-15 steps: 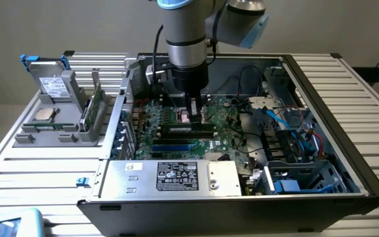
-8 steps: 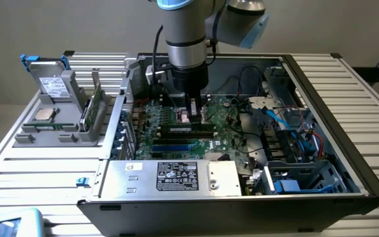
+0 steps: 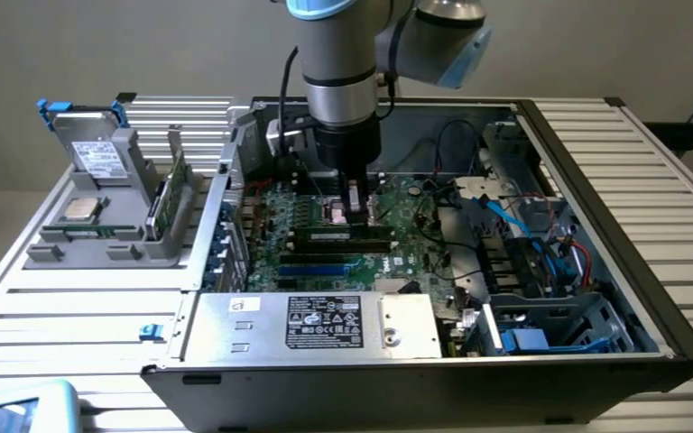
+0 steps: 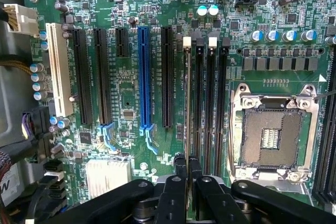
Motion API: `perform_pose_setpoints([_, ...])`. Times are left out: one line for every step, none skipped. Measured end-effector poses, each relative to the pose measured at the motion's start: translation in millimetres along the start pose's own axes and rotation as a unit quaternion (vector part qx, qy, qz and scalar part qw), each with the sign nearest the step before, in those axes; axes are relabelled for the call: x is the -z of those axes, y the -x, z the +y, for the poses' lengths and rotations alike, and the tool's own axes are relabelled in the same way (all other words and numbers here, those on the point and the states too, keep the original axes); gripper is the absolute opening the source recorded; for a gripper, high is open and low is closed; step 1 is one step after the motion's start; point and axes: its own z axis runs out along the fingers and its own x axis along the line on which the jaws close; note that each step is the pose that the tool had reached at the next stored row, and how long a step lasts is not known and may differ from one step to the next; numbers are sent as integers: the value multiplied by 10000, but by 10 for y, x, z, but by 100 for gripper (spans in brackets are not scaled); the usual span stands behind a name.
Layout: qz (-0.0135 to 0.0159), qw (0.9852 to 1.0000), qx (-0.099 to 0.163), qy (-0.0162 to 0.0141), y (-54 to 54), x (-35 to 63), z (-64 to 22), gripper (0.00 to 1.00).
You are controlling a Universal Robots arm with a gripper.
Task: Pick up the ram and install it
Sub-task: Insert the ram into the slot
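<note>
Ram (image 4: 187, 103) seen edge-on in the wrist view as a thin upright strip. It runs along the memory slot line on the motherboard, between a long black expansion slot (image 4: 167, 77) and the other black memory slots (image 4: 210, 103). Cannot tell if it is seated.

Jaws clenched on the ram: its near end sits pinched between the two black fingertips (image 4: 181, 167) of the gripper (image 4: 188, 165).

- White slatted counter (image 3: 69, 316) carries everything.
- Open black computer case (image 3: 617, 180) lies on its side on the counter, insides facing up.
- Arm (image 3: 340, 63) comes straight down into the case. In the exterior view the gripper (image 3: 353, 212) is over the middle of the board, just above the slots.
- Silver power supply (image 3: 310, 325) with a label, at the case's near edge.
- Green motherboard (image 4: 178, 3) inside the case, cables bunched toward the exterior view's right.
- Grey holder (image 3: 106, 244) on the counter at the exterior view's left, beside the case. It carries an upright hard drive (image 3: 100, 158), a green card (image 3: 172, 198) standing on edge and a small silver processor chip (image 3: 79, 209) lying flat.
- Processor socket (image 4: 270, 135), metal frame, next to the memory slots on the far side from the ram.
- Blue slot (image 4: 143, 77) and white slot (image 4: 56, 72) among the black expansion slots.
</note>
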Motion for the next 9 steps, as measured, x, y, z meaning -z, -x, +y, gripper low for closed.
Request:
perform_pose_setpoints([0, 10000, 0, 0, 0, -1, 0, 13])
perform_pose_setpoints([0, 10000, -1, 1, 0, -2, 1, 13])
perform_pose_setpoints([0, 10000, -1, 1, -1, -3, 1, 13])
perform_pose_setpoints([0, 10000, -1, 1, -1, -5, 1, 13])
perform_pose_setpoints([0, 10000, -1, 0, -1, -7, 1, 13])
perform_pose_setpoints([-1, 10000, -1, 0, 0, -11, 2, 13])
perform_pose_setpoints([-1, 10000, 0, 0, 1, -17, 3, 13])
perform_pose_setpoints([1, 10000, 0, 0, 1, -19, 5, 13])
perform_pose_setpoints([2, 10000, 0, 1, 1, -20, 8, 13])
